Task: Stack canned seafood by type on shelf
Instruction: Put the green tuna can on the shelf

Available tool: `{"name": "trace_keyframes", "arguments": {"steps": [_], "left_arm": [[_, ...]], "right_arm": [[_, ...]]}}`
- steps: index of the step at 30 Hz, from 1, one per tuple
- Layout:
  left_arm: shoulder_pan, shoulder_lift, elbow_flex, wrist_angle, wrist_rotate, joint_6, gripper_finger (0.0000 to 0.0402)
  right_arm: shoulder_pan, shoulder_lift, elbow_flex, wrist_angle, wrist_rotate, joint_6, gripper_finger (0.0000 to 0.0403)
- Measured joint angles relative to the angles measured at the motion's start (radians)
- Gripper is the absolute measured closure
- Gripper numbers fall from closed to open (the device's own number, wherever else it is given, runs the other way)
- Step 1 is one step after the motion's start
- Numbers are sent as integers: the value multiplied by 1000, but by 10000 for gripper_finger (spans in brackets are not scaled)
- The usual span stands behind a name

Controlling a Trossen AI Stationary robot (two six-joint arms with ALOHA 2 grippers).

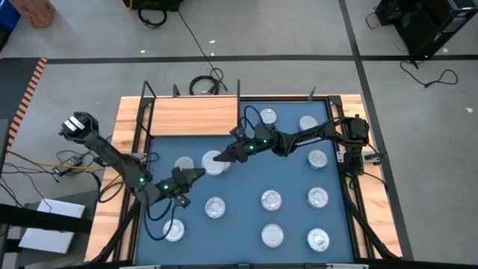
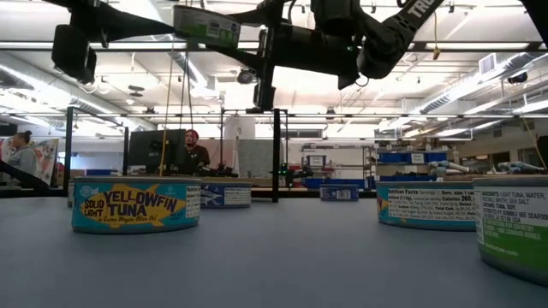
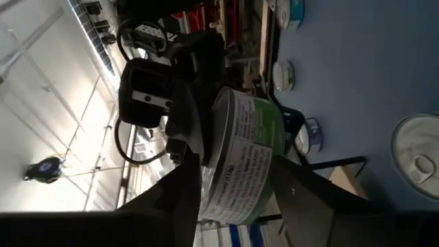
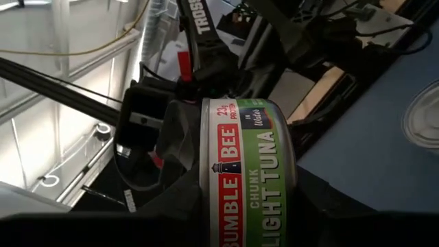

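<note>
A tuna tin with a green label (image 4: 247, 171) hangs level and lid up above the blue mat (image 1: 246, 220), left of its middle. My right gripper (image 1: 222, 157) reaches in from the right and is shut on the tin. My left gripper (image 1: 196, 174) comes from the left and stands open, turned on its side. One of its fingers (image 3: 182, 199) is over the tin (image 3: 240, 158) and one is under it. The light wooden shelf (image 1: 194, 116) with black posts lies at the far left. Several more tins rest flat on the mat. My right gripper pinches the tin between its two fingers, one finger (image 4: 171, 202) on the lid side (image 4: 204, 165) and the other on the bottom. The fingers come in level from the table's right. The tin is lifted clear of the mat and sits level. I cannot tell whether my left gripper touches the tin.
Loose tins dot the mat: one just left of the held tin (image 1: 184, 164), others in front (image 1: 215, 208) and along the right half (image 1: 317, 198). In the low view a yellowfin tin (image 2: 137, 205) stands near left. Wooden borders frame the mat. People sit in the room behind.
</note>
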Motion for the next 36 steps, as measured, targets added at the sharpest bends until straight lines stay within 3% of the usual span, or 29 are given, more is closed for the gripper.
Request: {"name": "trace_keyframes", "arguments": {"steps": [12, 29, 36], "left_arm": [[24, 38, 4, 3, 3, 68, 215], [26, 39, 2, 20, 0, 56, 251], [27, 39, 2, 35, -11, 27, 256]], "right_arm": [[31, 0, 0, -11, 12, 27, 267], [35, 0, 0, -25, 7, 33, 265], [41, 0, 1, -1, -26, 15, 163]]}}
